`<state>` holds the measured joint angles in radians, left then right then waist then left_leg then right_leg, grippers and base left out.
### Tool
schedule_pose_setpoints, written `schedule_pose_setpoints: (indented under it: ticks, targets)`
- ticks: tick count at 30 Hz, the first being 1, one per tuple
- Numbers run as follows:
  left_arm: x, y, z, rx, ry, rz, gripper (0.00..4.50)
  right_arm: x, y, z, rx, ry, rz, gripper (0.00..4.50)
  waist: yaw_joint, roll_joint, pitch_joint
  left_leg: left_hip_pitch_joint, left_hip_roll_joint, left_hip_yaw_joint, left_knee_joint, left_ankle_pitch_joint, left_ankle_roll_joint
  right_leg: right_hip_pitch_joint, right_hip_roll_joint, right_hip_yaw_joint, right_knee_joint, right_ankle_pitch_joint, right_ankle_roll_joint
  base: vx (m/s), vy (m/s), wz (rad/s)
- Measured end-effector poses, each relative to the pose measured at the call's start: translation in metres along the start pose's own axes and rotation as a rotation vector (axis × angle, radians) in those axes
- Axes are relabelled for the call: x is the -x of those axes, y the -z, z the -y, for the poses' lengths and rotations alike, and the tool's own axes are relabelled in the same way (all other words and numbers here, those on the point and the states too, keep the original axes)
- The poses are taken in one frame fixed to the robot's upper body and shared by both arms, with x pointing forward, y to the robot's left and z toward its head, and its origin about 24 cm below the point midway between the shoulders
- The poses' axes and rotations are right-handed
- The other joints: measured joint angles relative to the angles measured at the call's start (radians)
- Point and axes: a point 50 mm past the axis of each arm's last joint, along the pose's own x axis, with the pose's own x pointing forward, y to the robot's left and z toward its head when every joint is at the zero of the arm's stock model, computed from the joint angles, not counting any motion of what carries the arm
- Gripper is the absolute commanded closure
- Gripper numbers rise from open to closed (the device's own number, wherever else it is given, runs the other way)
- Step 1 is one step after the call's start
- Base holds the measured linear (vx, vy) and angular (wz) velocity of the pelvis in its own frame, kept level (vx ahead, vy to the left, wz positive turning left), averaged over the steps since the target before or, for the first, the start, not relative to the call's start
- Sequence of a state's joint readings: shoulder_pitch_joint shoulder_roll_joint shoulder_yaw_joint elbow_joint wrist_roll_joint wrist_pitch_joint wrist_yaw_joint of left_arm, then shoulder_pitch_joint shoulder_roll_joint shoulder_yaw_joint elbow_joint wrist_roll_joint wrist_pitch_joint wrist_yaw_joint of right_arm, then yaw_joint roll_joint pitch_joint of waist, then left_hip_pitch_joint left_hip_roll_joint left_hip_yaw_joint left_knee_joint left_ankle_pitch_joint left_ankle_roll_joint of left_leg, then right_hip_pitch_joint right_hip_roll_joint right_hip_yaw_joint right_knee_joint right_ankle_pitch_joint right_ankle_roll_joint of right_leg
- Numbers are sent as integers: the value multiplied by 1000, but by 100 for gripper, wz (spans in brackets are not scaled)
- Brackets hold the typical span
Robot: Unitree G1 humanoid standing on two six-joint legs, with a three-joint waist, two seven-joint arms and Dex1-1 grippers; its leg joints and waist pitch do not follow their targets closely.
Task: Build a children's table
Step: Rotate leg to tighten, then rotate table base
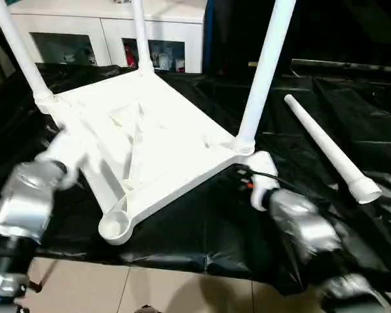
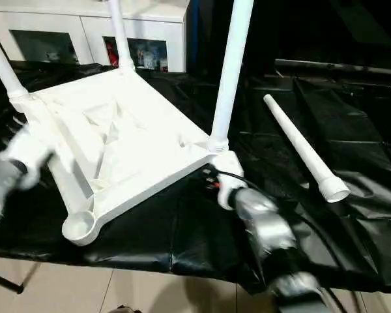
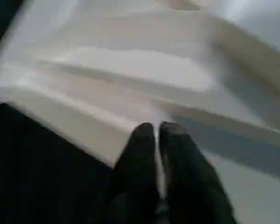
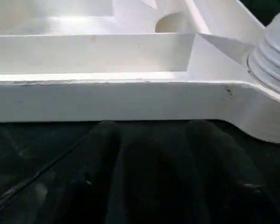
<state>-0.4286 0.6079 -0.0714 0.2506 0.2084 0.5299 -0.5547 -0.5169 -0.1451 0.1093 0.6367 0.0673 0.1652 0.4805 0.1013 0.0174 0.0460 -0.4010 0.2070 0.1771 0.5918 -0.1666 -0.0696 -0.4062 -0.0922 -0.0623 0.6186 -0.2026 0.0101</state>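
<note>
The white tabletop (image 1: 156, 137) lies upside down on a black sheet, ribbed side up. Three white legs stand in its corner sockets: one far left (image 1: 19, 55), one at the back (image 1: 141, 36), one at the right corner (image 1: 266, 72). The near corner socket (image 1: 114, 226) is empty. A fourth leg (image 1: 326, 145) lies loose on the sheet to the right. My left gripper (image 3: 156, 127) is shut, its tips against the tabletop's left rim. My right gripper (image 4: 151, 128) is closing just below the tabletop's edge, beside the right corner's leg base (image 4: 275, 60).
The black sheet (image 1: 202, 228) covers the work area and ends at a tiled floor (image 1: 150, 287) in front. A white cabinet with glass doors (image 1: 104, 32) stands behind the tabletop. A dark bar (image 1: 339, 65) lies at the back right.
</note>
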Motion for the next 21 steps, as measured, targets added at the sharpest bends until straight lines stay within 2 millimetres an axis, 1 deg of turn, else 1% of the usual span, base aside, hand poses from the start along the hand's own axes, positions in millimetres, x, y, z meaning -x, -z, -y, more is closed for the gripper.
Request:
schedule_pose_setpoints:
  ticks: [2, 4, 6, 8, 10, 12, 15, 16, 17, 19, 21]
  targets:
    - [-2, 0, 8, -7, 63, -3, 439, -4, -2, -1, -4, 11, -1, 238, 0, -2, 0, 0, 0, -1, 0, 0, 0, 0, 0, 0, 1, 0, 0, 0, 0, 0]
    - [-3, 2, 15, -18, 131, -13, 447, -10, -4, -3, -13, 21, -11, 244, -3, -2, 0, 1, 0, -1, 0, 0, -1, 0, 0, 0, 1, 0, 0, 0, 0, 0]
    - [-4, 2, 19, -28, 175, -23, 450, -14, -5, -6, -13, 24, -15, 267, -5, -2, 0, 1, 0, -1, 0, 0, -1, 0, 0, 0, 1, 0, 0, 0, 0, 0]
    - [-2, 6, 24, -44, 244, -44, 450, -19, -5, -9, -14, 18, -23, 276, -8, -3, 0, 1, 0, -1, 0, 0, -1, 0, 0, 0, 2, 0, 0, 0, 0, 0]
    - [1, 6, 25, -60, 293, -49, 450, -22, -6, -11, -16, 18, -30, 290, -13, -3, 0, 2, 0, -1, 1, 1, -1, 0, 0, 0, 3, 0, 0, 0, 0, 0]
    - [2, 4, 35, -56, 373, -40, 450, -24, -7, -10, -13, 27, -30, 316, -13, -3, 0, 2, 0, 0, 1, 1, -1, 0, 0, 1, 4, 0, 0, 0, 0, 0]
    - [6, -3, 47, -31, 500, 13, 450, -26, -8, -8, 0, 45, -37, 327, -10, -4, 0, 3, 0, 0, 1, 1, -2, 0, 0, 1, 6, 0, 0, 0, 0, 0]
    - [7, -7, 52, -30, 542, 36, 450, -26, -8, -7, 2, 51, -40, 343, -8, -4, 1, 3, 0, 0, 1, 1, -2, 0, 0, 1, 6, 0, 0, 0, 0, 0]
    - [8, -10, 56, -33, 582, 59, 450, -26, -8, -5, 0, 61, -41, 343, -10, -6, 1, 3, 0, 0, 1, 1, -2, 0, 0, 1, 6, 0, 0, 0, 0, 0]
    - [9, -16, 67, -43, 664, 97, 450, -25, -7, -2, 0, 71, -42, 363, -13, -8, 2, 3, 0, 0, 1, 2, -3, 0, 0, 1, 7, 0, 0, 0, 0, 0]
    - [7, -25, 81, -63, 731, 154, 450, -22, -4, 4, 0, 90, -47, 380, -15, -9, 3, 3, 0, 0, 2, 2, -3, 0, 0, 2, 6, 0, 0, 0, 0, 0]
